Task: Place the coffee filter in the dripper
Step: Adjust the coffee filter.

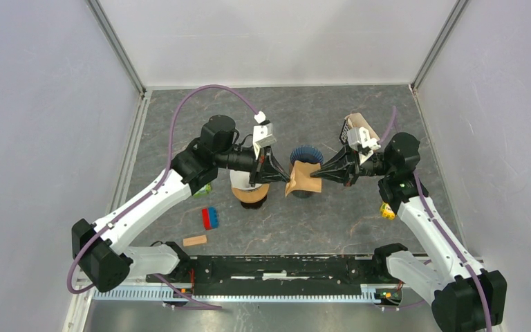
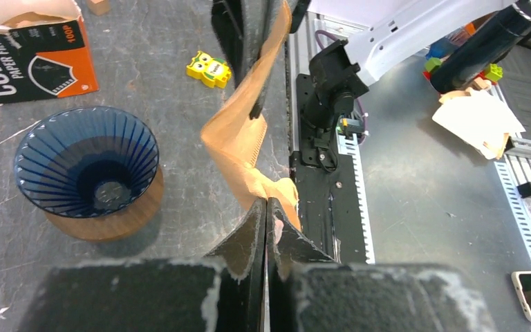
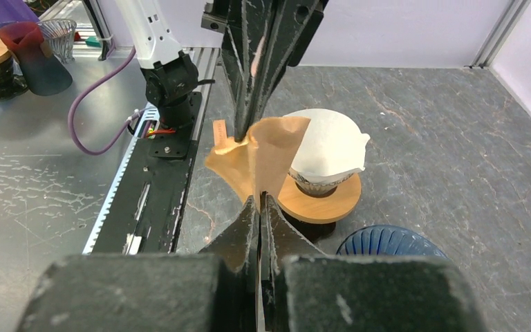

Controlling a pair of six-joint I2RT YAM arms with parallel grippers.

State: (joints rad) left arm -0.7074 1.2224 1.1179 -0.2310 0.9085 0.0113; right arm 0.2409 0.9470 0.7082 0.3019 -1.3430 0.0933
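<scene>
One brown paper coffee filter hangs in the air between the two arms, stretched and twisted, pinched at opposite edges and resting on nothing. The left gripper has its jaws pressed together on one crumpled edge of the paper, and the right gripper has its jaws clamped flat on the opposite edge, so both hold the same sheet with their tips pointing at each other. From above, the filter sits just in front of the blue dripper, covering part of its near rim; the left wrist view shows the paper beside that dripper and apart from it, not inside the bowl. The blue dripper stands upright on a wooden collar, its ribbed cone facing up. Just to its left, under the left gripper, stands a second dripper on a round wooden base, with a white filter seated in it. Behind the right wrist, towards the far right of the table, lies a cardboard box printed with coffee paper filter lettering, its top torn open. A yellow toy lies near the right arm's elbow. Nearer the left arm, well apart from the drippers, lie red and blue blocks side by side, and a small wooden block close to the near edge.
</scene>
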